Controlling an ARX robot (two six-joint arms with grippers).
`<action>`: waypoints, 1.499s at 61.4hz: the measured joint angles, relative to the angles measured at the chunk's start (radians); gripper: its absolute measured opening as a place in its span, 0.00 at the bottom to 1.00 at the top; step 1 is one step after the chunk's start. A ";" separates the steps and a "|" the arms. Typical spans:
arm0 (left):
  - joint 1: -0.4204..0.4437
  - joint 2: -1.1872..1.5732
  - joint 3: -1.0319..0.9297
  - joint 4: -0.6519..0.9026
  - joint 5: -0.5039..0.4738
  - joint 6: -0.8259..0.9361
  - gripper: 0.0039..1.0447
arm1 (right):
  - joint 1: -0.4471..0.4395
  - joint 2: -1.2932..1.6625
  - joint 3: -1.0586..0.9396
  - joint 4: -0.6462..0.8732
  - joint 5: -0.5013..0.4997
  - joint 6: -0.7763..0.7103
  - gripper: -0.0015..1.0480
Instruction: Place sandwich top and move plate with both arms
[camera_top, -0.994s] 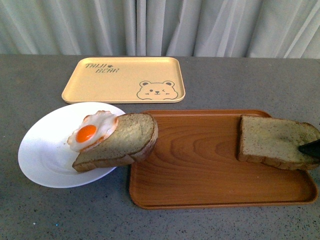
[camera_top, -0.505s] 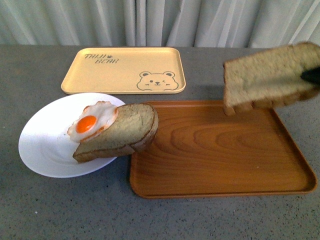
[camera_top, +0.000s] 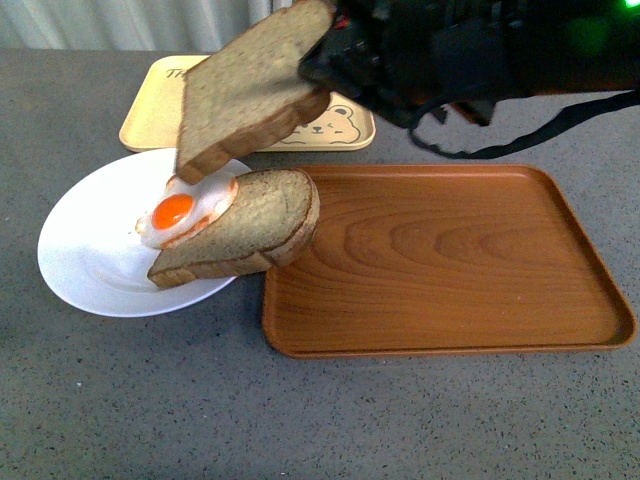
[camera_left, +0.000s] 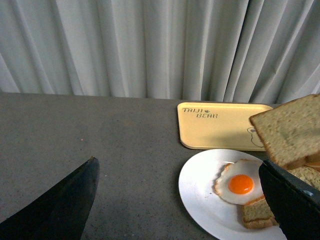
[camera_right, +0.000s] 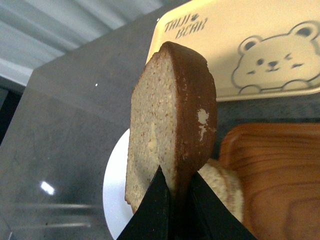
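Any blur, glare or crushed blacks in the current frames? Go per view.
Front view: the right arm is near-black with little detail, green glow at the top right corner; the sandwich top looks slightly soft. Left wrist view: the left gripper's fingers are dark, blurred silhouettes, the plate is sharp. Right wrist view: one small bright glare spot on the table.

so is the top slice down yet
No, airborne: the tan whole-grain bread slice hangs tilted above the fried egg, held by the right end effector.
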 joint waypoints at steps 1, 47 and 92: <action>0.000 0.000 0.000 0.000 0.000 0.000 0.92 | 0.013 0.012 0.006 0.000 0.005 0.003 0.03; 0.000 0.000 0.000 0.000 0.000 0.000 0.92 | 0.084 0.043 -0.071 -0.011 0.085 0.060 0.60; 0.000 0.000 0.000 0.000 0.000 0.000 0.92 | -0.387 -0.799 -0.709 0.280 0.300 -0.621 0.08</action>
